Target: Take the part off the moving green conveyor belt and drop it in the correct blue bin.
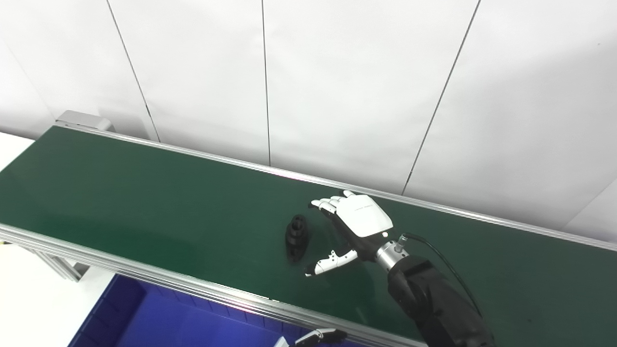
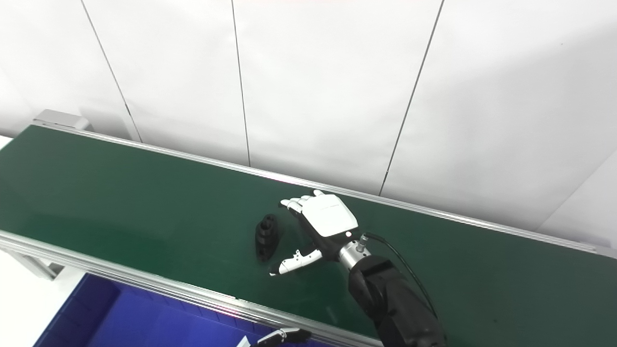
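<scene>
A small black ribbed part (image 1: 296,237) lies on the green conveyor belt (image 1: 144,202), near the middle. My right hand (image 1: 354,226) is open over the belt just right of the part, fingers spread above it and thumb (image 1: 330,261) stretched out below it, not touching it. It shows the same way in the right eye view (image 2: 320,226), with the part (image 2: 266,236) to its left. Only the fingertips of my left hand (image 1: 318,337) show at the bottom edge, below the belt; I cannot tell how it stands. A blue bin (image 1: 159,318) sits below the belt's near edge.
The belt has aluminium side rails (image 1: 144,274) and runs from upper left to lower right. A white panelled wall (image 1: 337,86) stands right behind it. A white surface (image 1: 29,303) shows at lower left beside the bin.
</scene>
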